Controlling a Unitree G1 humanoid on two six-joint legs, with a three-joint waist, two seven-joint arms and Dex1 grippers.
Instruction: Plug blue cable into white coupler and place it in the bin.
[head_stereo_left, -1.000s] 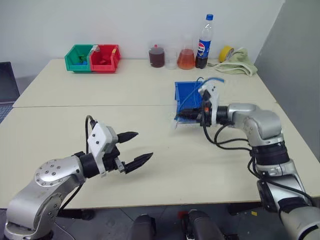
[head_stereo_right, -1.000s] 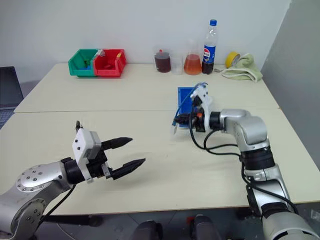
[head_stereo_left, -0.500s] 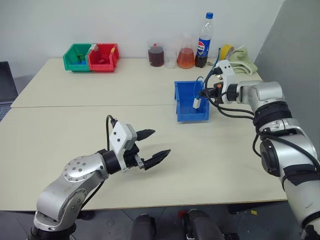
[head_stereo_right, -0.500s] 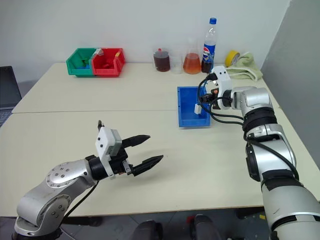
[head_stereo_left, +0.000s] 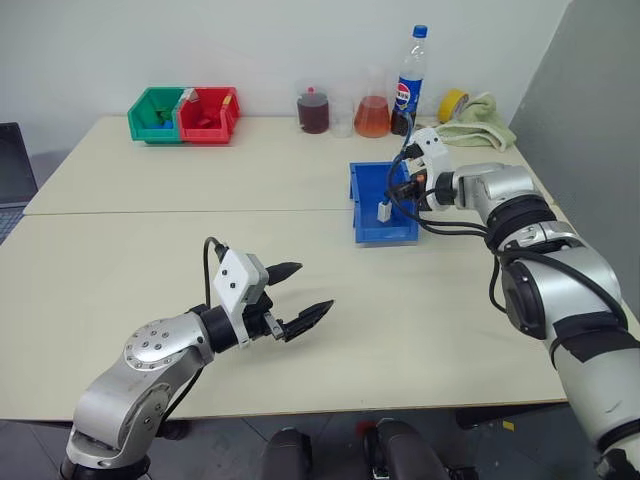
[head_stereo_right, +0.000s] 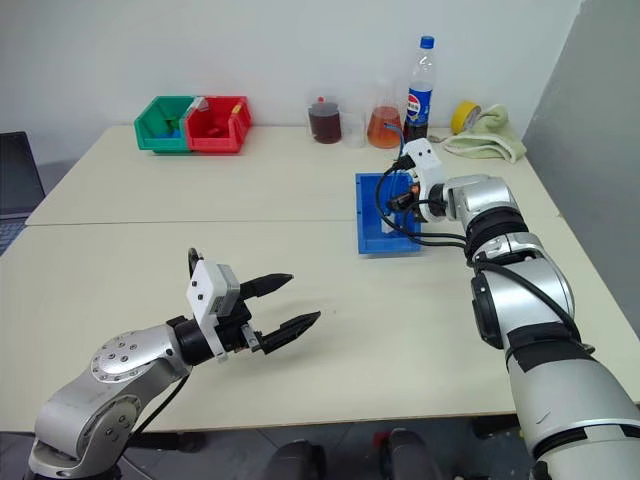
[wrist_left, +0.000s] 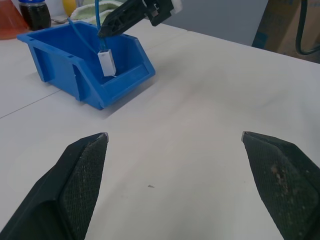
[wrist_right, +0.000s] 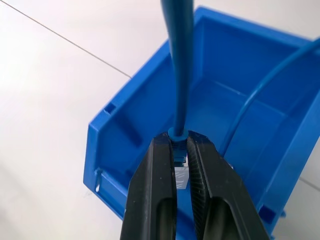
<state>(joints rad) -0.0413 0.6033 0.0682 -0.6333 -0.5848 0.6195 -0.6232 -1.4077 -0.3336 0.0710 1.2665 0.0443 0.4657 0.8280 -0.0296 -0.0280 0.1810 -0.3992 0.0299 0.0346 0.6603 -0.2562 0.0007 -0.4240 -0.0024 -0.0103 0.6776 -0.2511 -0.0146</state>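
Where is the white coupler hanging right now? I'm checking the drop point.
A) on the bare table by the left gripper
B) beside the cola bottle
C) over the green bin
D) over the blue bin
D: the white coupler dangles from the blue cable, pinched by the right gripper, over the blue bin.

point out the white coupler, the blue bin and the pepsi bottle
white coupler (wrist_left: 106, 63), left wrist view, on its side face, hanging over the bin
blue bin (head_stereo_left: 362, 218), left eye view, on its left wall
pepsi bottle (head_stereo_left: 409, 92), left eye view, on its label
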